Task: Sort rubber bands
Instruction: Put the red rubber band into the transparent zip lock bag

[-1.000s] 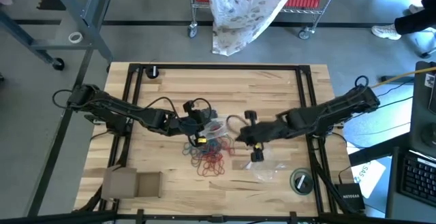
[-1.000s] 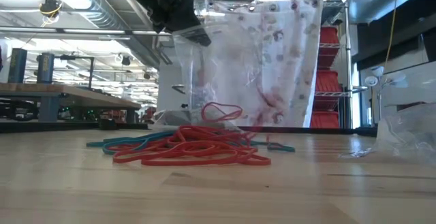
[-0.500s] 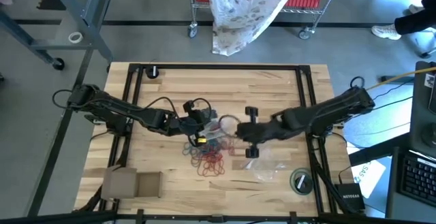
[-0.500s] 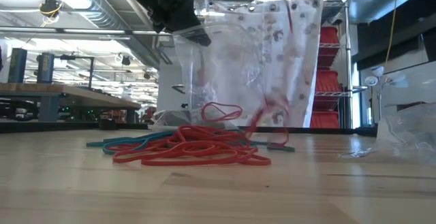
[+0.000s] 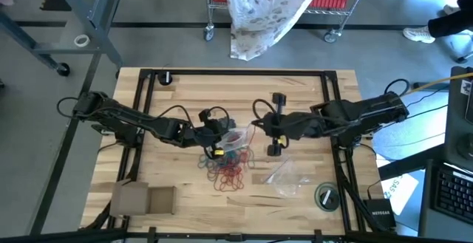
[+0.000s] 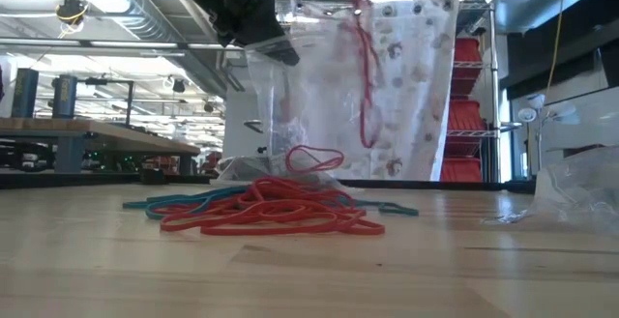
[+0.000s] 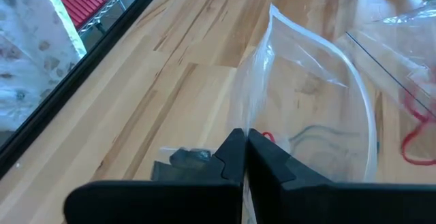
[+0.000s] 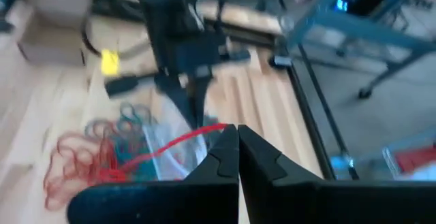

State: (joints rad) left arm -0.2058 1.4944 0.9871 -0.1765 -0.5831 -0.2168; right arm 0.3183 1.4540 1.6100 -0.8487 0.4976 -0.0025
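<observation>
A pile of red, teal and dark rubber bands (image 5: 229, 169) lies on the wooden table, also in the low view (image 6: 261, 212). My left gripper (image 5: 222, 131) is shut on a clear plastic bag (image 7: 306, 108) that stands over the pile's far side, with some red showing inside it (image 7: 266, 137). My right gripper (image 5: 256, 125) is shut on one red rubber band (image 8: 178, 142) beside the bag, above the table. In the low view the band (image 6: 366, 76) hangs as a long loop from above. My left gripper pinches the bag's upper edge (image 7: 253, 118) between its two shut fingers; the bag stands upright, its mouth bowed open. How many layers are held cannot be told. My right gripper pinches the red band's upper end (image 8: 216, 129) at its fingertips. The band hangs below them, its lower end (image 6: 368, 144) clear of the table.
A second clear bag (image 5: 284, 176) lies flat at the near right, also in the low view (image 6: 580, 187). A round lid-like object (image 5: 326, 196) sits near the front right. A cardboard box (image 5: 144, 197) lies at the front left. A small black object (image 5: 167, 77) is at the far left.
My right gripper has risen and gone toward the table's far edge, to beside the bag, staying shut on the red band. The band first stretched slanting down to the table, then its lower end came off and now hangs clear.
</observation>
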